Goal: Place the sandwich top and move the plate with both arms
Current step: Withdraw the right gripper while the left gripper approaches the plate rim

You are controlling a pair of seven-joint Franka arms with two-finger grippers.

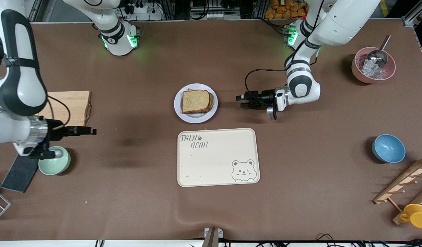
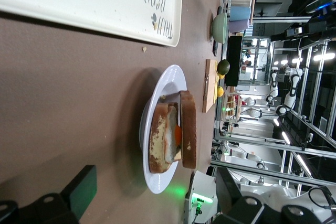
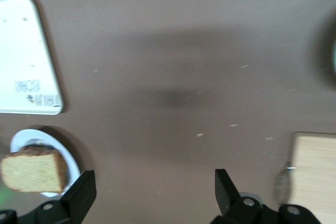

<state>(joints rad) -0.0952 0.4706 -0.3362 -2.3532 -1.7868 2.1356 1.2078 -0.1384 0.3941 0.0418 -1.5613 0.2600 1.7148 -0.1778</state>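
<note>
Brown table point(image 1: 128, 192), plate point(image 1: 196, 118) with sandwich top point(image 1: 195, 101), both arms' fingers wide, holding nothing.

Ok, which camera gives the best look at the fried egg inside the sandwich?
The left wrist view: it looks at the sandwich side-on, so the fried egg shows between the two slices on the plate. The front view looks straight down, so the top slice hides the egg. The right wrist view shows only bread, no egg.
</note>
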